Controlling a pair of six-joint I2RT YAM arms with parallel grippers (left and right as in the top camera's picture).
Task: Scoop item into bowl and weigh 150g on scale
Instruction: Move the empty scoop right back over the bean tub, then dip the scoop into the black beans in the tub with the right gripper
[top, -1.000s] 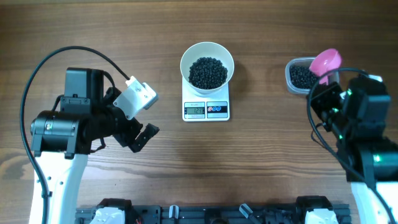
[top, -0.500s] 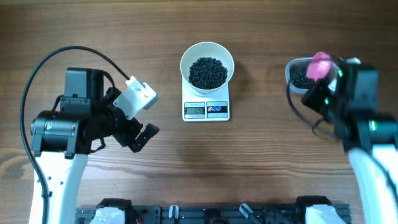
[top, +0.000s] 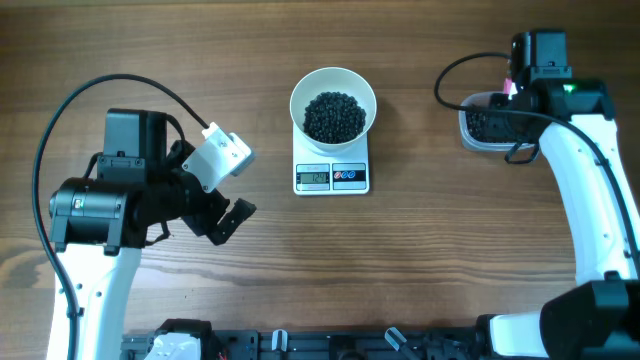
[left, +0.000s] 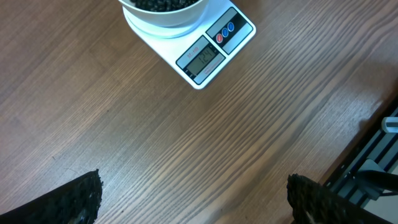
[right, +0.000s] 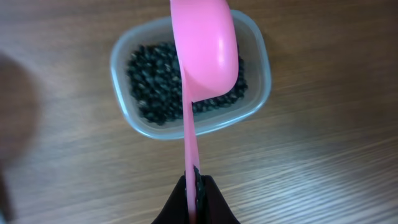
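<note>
The white bowl (top: 333, 108) stands on the scale (top: 332, 176) and holds a dark heap of black beans (top: 334, 116). The left wrist view shows the scale (left: 214, 53) and the bowl's rim (left: 165, 15) at the top. My left gripper (top: 230, 222) (left: 194, 202) hovers open over bare wood, left of the scale. My right gripper (right: 194, 193) is shut on the handle of a pink scoop (right: 205, 50). The scoop hangs over a clear tub (right: 258, 68) of beans (right: 152, 87). No beans show on the scoop. From overhead the right wrist hides most of the scoop (top: 511, 88).
The clear tub (top: 478, 128) sits at the back right, apart from the scale. A black rail (top: 340, 345) runs along the table's front edge and shows at the right of the left wrist view (left: 373, 174). A black cable (top: 470, 72) loops beside the tub.
My right arm has swung away from the front and reached over the tub, carrying the pink scoop above the beans. The left arm, bowl and scale have not moved.
</note>
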